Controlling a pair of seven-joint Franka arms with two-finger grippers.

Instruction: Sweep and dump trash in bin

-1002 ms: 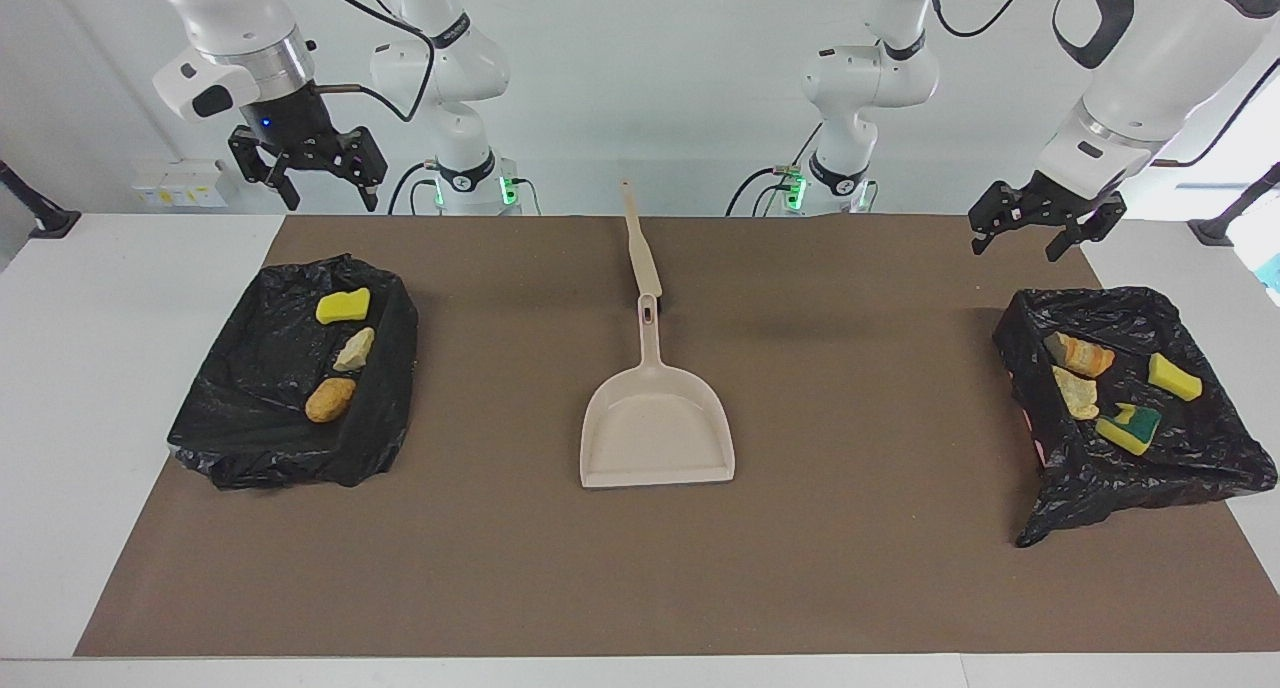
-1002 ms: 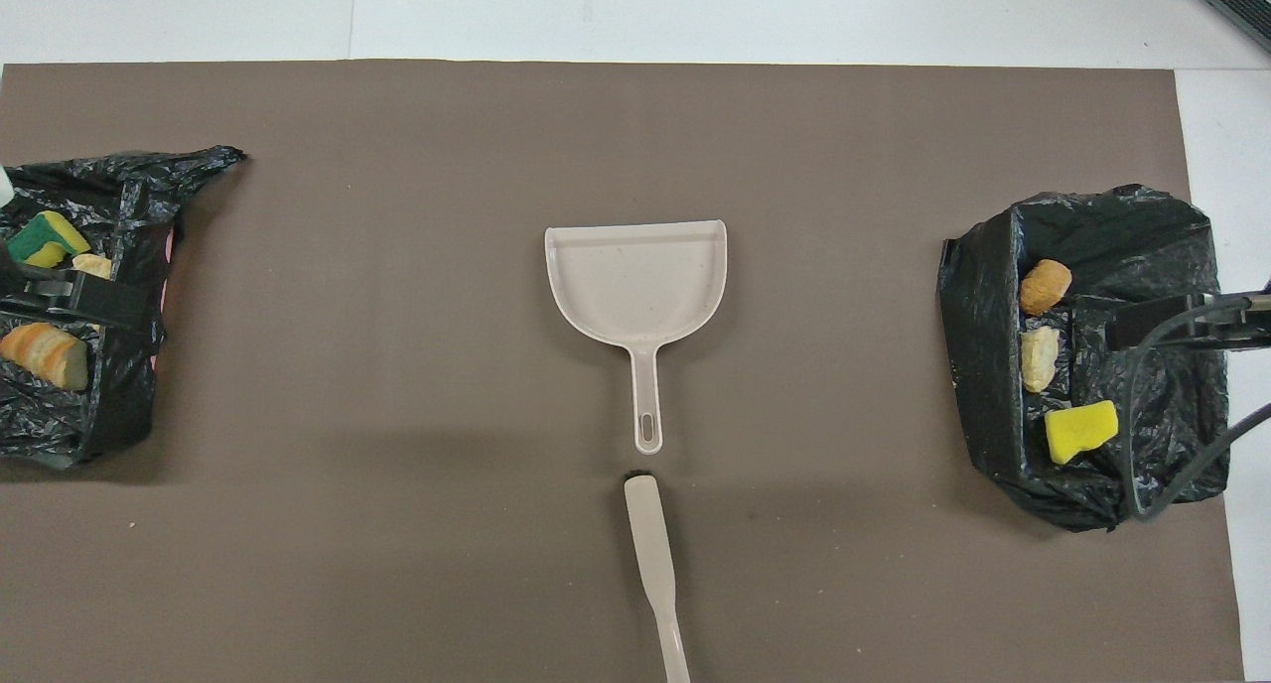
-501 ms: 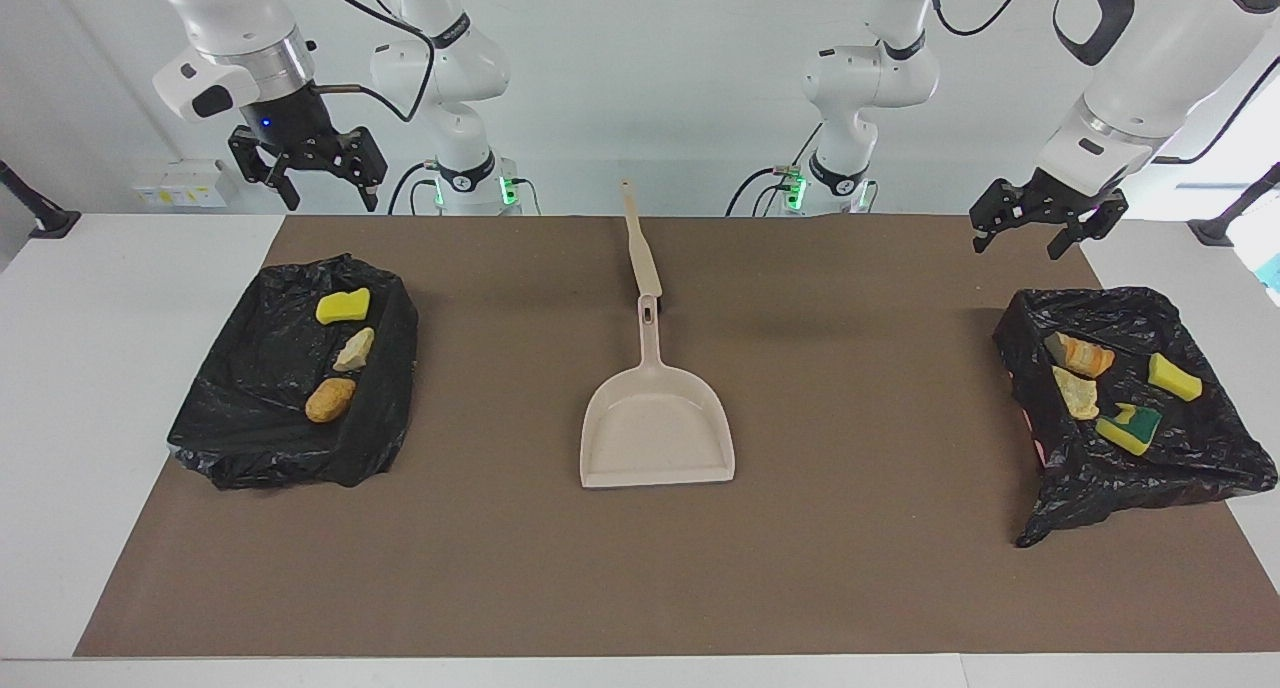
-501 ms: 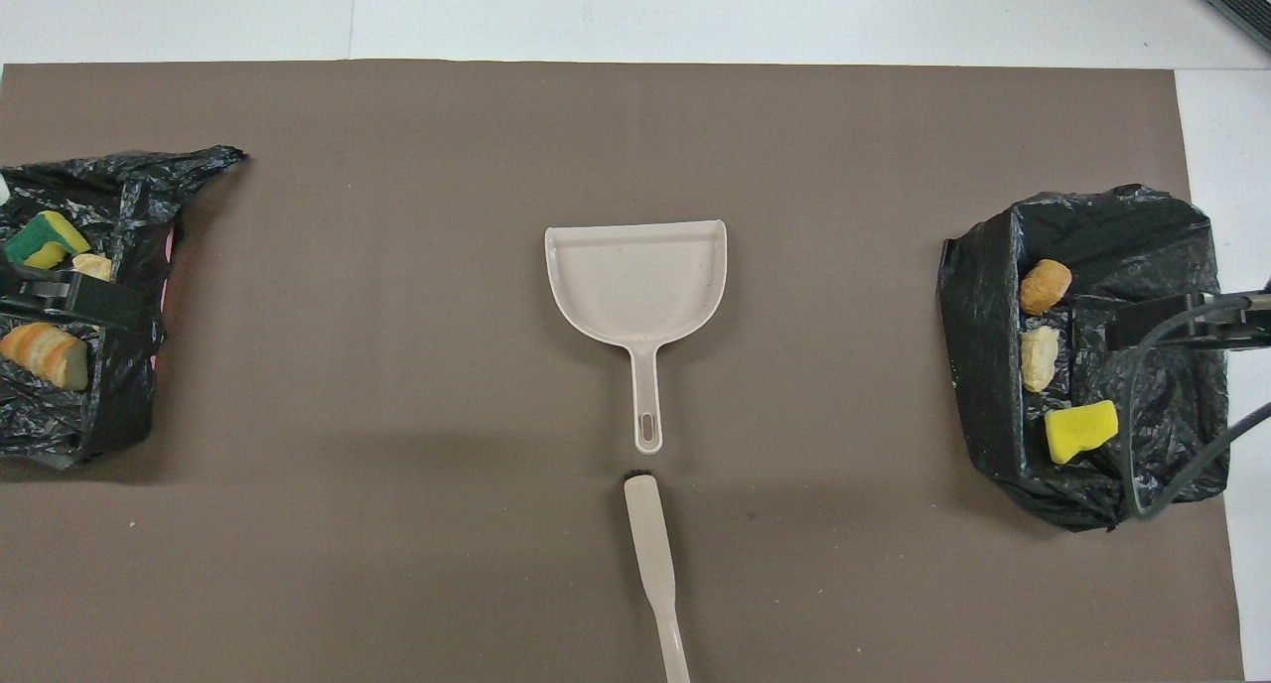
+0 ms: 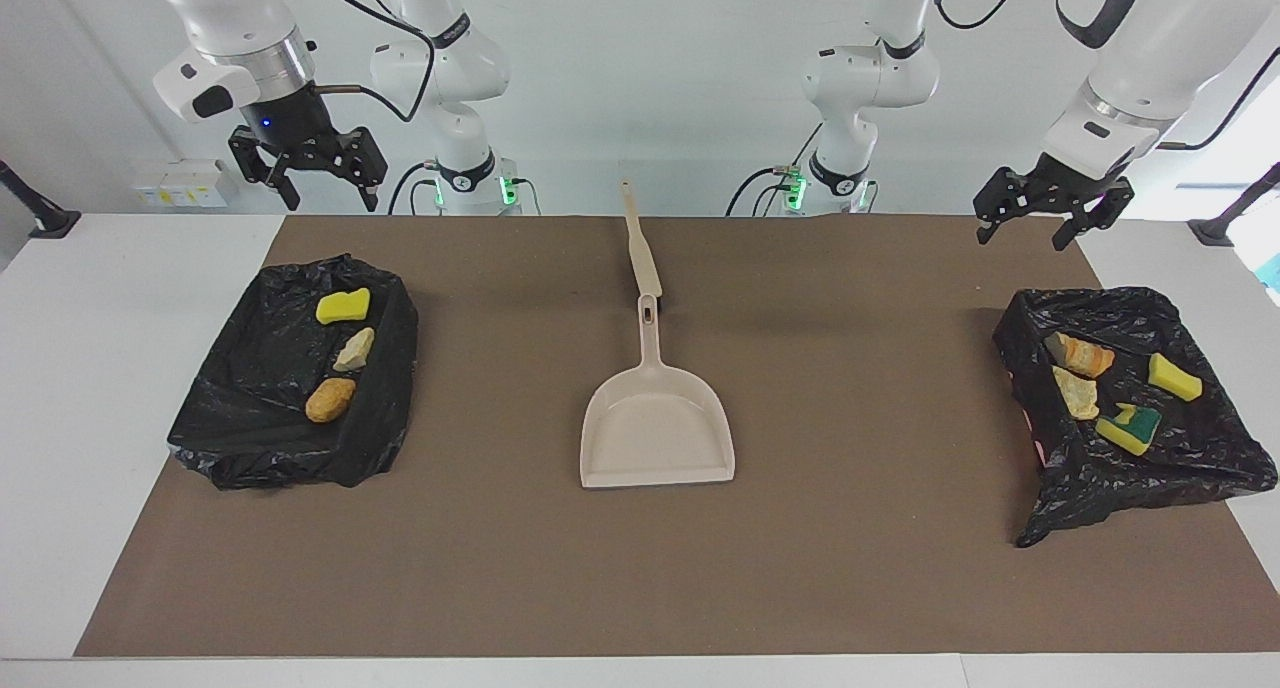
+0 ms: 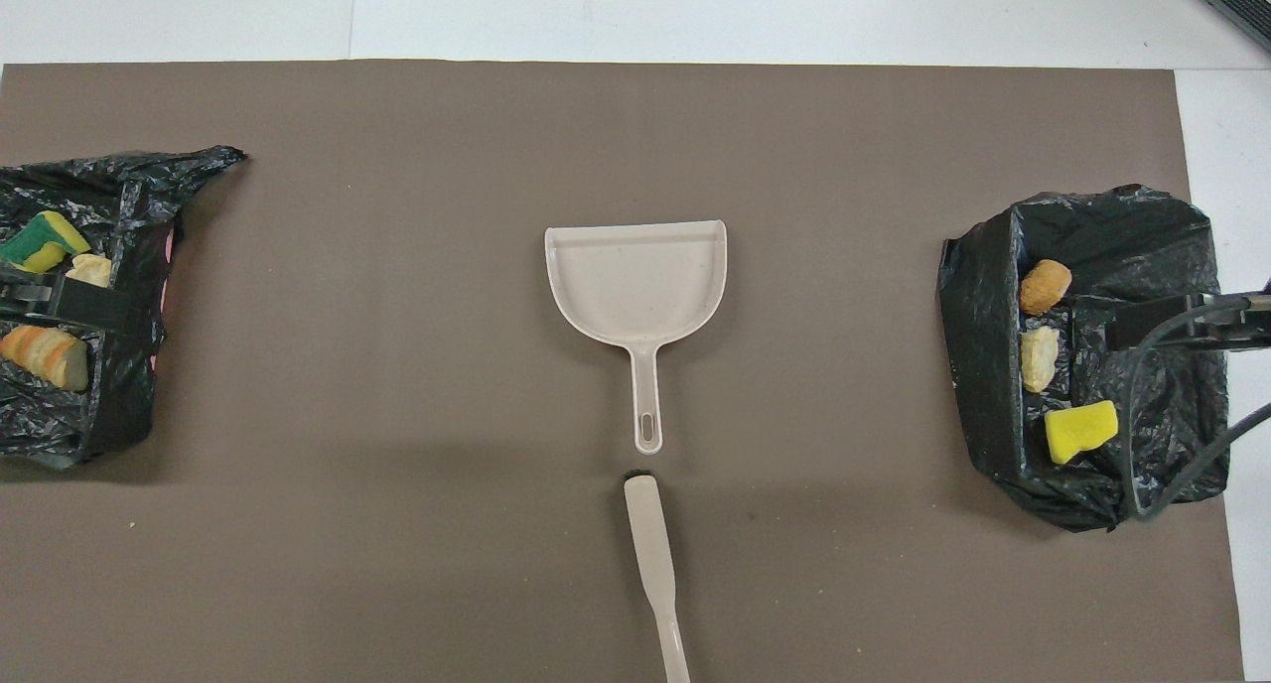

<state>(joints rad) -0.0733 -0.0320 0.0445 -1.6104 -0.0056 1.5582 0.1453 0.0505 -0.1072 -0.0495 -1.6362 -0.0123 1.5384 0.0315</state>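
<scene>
Trash lies in two black-bag-lined bins. The bin [image 5: 250, 418] at the right arm's end holds a yellow sponge chunk [image 5: 342, 306], a tan lump [image 5: 354, 349] and an orange-brown lump [image 5: 329, 399]. The bin [image 5: 1180, 468] at the left arm's end holds several pieces, among them an orange lump [image 5: 1078, 353] and a green-and-yellow sponge [image 5: 1130, 427]. My right gripper [image 5: 328, 200] hangs open and empty, high over its bin. My left gripper [image 5: 1022, 238] hangs open and empty above the mat, level with the middle of its bin.
A beige dustpan [image 5: 655, 428] lies flat at the middle of the brown mat [image 5: 850, 568], its handle pointing toward the robots. A beige brush [image 5: 640, 248] lies in line with that handle, nearer to the robots.
The left gripper has risen a little and drifted toward the left arm's end of the table. The right gripper has barely moved. The trash, dustpan and brush have stayed put.
</scene>
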